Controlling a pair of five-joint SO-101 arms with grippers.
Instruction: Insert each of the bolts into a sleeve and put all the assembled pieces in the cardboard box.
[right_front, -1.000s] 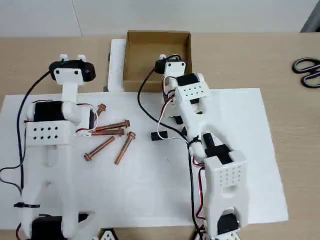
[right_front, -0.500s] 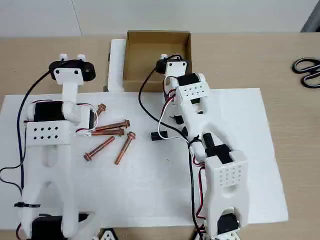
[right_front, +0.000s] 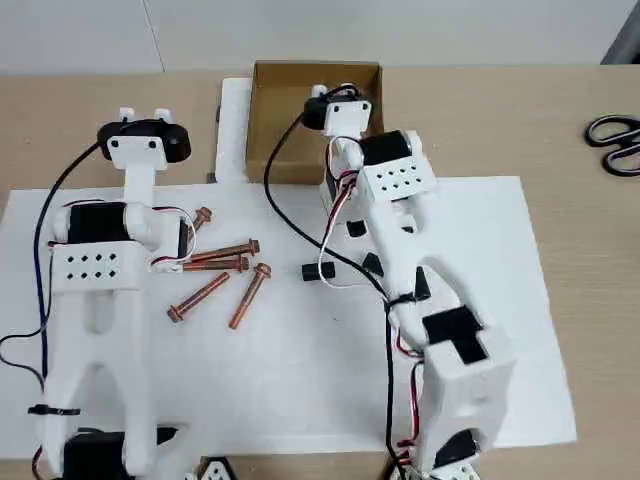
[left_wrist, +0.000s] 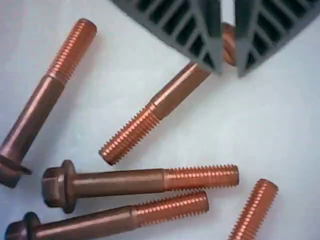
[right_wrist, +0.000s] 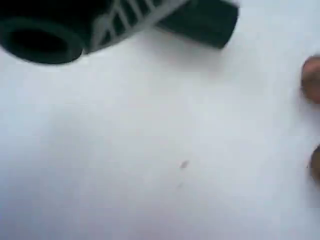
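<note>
Several copper bolts (right_front: 225, 250) lie loose on the white sheet, and they show close up in the left wrist view (left_wrist: 140, 181). My left gripper (left_wrist: 228, 69) hangs just above one bolt (left_wrist: 150, 112), its dark fingers almost touching with nothing between them. Short black sleeves (right_front: 318, 271) lie on the sheet beside the right arm; one of them (right_wrist: 40, 42) appears in the right wrist view, where my right gripper (right_wrist: 131, 19) holds another sleeve. The cardboard box (right_front: 315, 66) stands open at the back, with the right arm's wrist over its front edge.
A white foam block (right_front: 235, 130) stands left of the box. Scissors (right_front: 615, 140) lie at the far right on the bare table. The white sheet (right_front: 500, 230) covers the work area. Black cables (right_front: 290, 215) trail from the right arm across the sheet.
The right arm has swung back toward the box, its wrist now over the box's front edge. The left arm and the bolts have stayed put.
</note>
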